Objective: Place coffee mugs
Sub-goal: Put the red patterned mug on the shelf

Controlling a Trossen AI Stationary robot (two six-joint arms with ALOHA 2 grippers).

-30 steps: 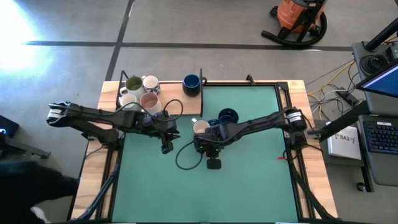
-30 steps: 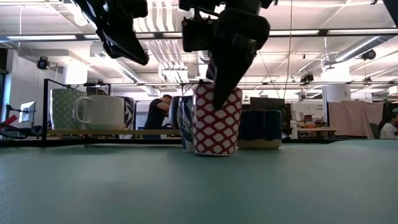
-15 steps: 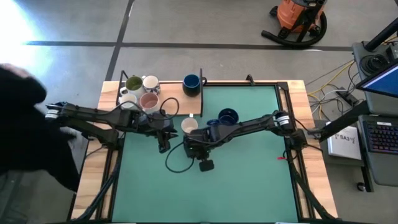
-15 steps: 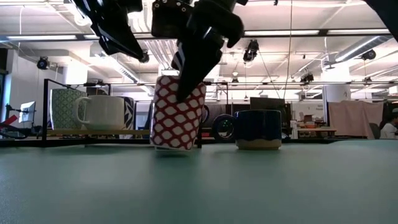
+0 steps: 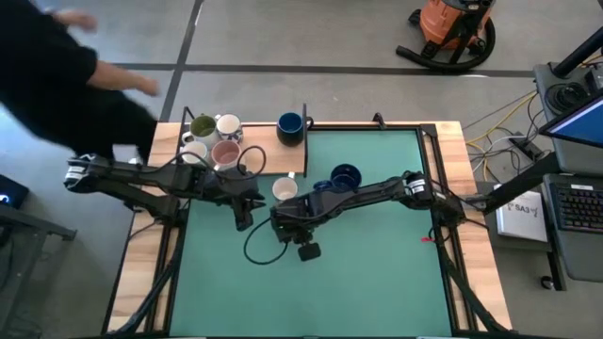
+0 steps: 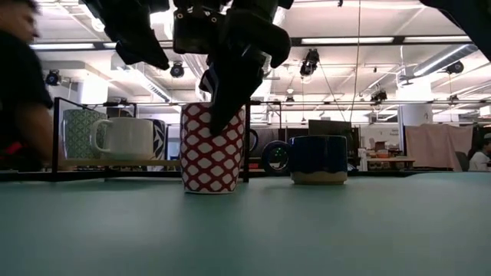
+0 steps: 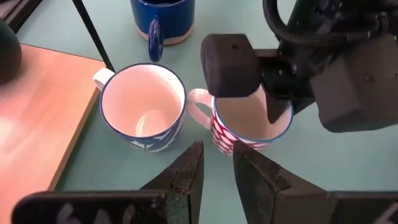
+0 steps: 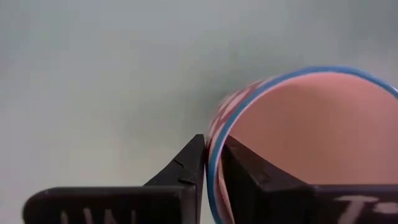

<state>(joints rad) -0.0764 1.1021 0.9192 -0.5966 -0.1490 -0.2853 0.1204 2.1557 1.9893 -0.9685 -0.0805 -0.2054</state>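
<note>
A red-and-white patterned coffee mug (image 6: 212,149) stands upright on the green mat (image 5: 377,273), with my right gripper (image 6: 229,103) shut on its rim. Its handle (image 7: 197,102) reaches toward a white mug with a blue pattern (image 7: 143,109). That mug also shows in the high view (image 5: 285,188). A navy mug (image 5: 345,176) stands on the mat to the right. My left gripper (image 7: 217,152) hovers just left of the two mugs (image 5: 243,215). Its fingers are a narrow gap apart, with nothing between them. My right gripper pinches the patterned mug's rim (image 8: 212,149), on the side roughly opposite the handle. One finger (image 7: 275,112) is inside the mug and one is outside. The fingers come from above, slanting down. The mug stands upright with its base (image 6: 211,188) on the mat.
A wooden board (image 5: 283,160) at the far left holds several mugs, one olive inside (image 5: 202,125), one pink inside (image 5: 226,153) and a navy one (image 5: 290,125). A black frame post (image 5: 305,118) stands at the board's edge. A person (image 5: 57,75) moves beyond the table's far left corner.
My right gripper has carried the patterned mug toward the table's left, rolling its wrist. Half a second ago the mug was tipped; now it stands upright on the mat. The white mug beside it also lies farther left. A person has come in at the far left.
</note>
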